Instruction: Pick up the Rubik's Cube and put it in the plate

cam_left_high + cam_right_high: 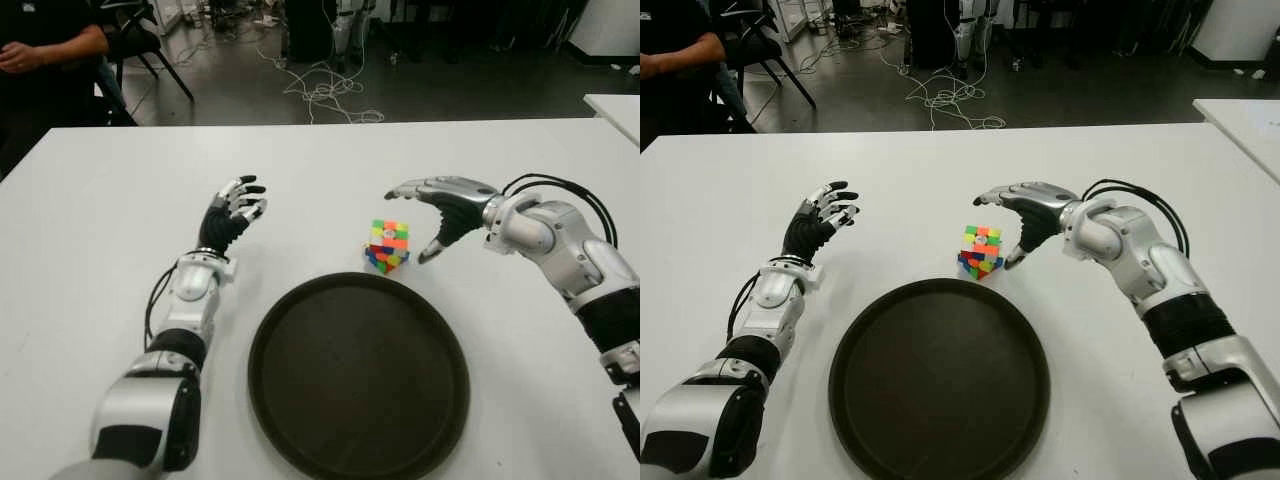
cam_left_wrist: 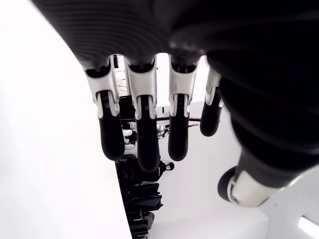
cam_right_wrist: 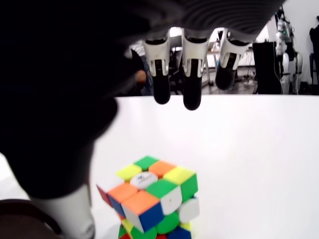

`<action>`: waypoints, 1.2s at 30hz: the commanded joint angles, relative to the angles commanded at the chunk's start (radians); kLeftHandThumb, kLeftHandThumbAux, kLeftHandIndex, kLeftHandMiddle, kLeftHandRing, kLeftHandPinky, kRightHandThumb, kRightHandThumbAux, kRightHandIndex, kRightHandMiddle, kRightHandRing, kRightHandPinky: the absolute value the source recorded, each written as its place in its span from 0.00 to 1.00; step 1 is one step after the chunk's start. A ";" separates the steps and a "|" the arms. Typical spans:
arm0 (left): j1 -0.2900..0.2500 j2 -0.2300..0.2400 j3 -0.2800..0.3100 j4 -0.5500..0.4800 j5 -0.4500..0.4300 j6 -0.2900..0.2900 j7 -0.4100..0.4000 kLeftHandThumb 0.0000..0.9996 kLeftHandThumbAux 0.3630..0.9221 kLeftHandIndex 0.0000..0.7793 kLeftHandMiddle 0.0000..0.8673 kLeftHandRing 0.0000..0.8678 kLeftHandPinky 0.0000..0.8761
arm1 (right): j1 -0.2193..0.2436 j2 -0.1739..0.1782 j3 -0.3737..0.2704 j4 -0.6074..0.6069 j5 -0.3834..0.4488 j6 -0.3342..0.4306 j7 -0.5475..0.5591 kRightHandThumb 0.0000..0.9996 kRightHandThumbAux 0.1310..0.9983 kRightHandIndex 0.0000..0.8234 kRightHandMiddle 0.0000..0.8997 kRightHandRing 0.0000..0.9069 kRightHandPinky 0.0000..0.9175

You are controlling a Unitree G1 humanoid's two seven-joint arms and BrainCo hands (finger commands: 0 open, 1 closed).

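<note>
The Rubik's Cube [image 1: 388,245] is a small scrambled cube with its top layer twisted; it stands on the white table just beyond the far rim of the dark round plate [image 1: 290,400]. My right hand [image 1: 432,212] hovers just right of and above the cube, fingers spread and holding nothing. In the right wrist view the cube [image 3: 155,198] sits below the extended fingers [image 3: 192,92], apart from them. My left hand [image 1: 234,212] shows to the left of the cube and plate, fingers relaxed and empty.
The white table [image 1: 120,200] stretches wide around the plate. Beyond its far edge lie floor cables [image 1: 325,90] and chairs, and a seated person [image 1: 40,50] is at the far left. A second white table's corner [image 1: 615,105] shows far right.
</note>
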 joint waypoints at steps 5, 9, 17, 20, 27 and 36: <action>-0.002 -0.001 0.001 -0.001 -0.003 0.000 -0.002 0.33 0.59 0.26 0.34 0.37 0.40 | -0.014 0.002 0.018 0.017 -0.015 -0.003 0.001 0.00 0.75 0.15 0.16 0.16 0.14; -0.003 -0.002 0.000 -0.001 -0.001 0.003 0.002 0.32 0.59 0.27 0.35 0.37 0.40 | -0.018 0.024 0.030 0.062 -0.026 -0.022 -0.036 0.00 0.75 0.18 0.17 0.17 0.16; -0.005 -0.002 -0.006 -0.004 0.005 0.006 0.009 0.31 0.60 0.26 0.35 0.37 0.39 | -0.044 0.072 0.059 0.196 -0.057 -0.056 -0.133 0.00 0.75 0.21 0.20 0.21 0.19; -0.005 -0.003 -0.006 -0.004 0.004 0.006 0.008 0.31 0.61 0.27 0.35 0.37 0.40 | -0.046 0.082 0.058 0.207 -0.057 -0.053 -0.140 0.00 0.75 0.21 0.21 0.22 0.20; -0.006 -0.005 -0.003 -0.003 0.002 0.006 0.004 0.31 0.62 0.27 0.34 0.37 0.39 | -0.042 0.096 0.057 0.211 -0.058 -0.035 -0.158 0.00 0.73 0.20 0.21 0.22 0.20; -0.005 -0.007 -0.003 -0.008 0.001 0.011 0.000 0.30 0.63 0.26 0.33 0.36 0.37 | -0.039 0.103 0.064 0.214 -0.065 -0.023 -0.173 0.00 0.74 0.24 0.24 0.24 0.23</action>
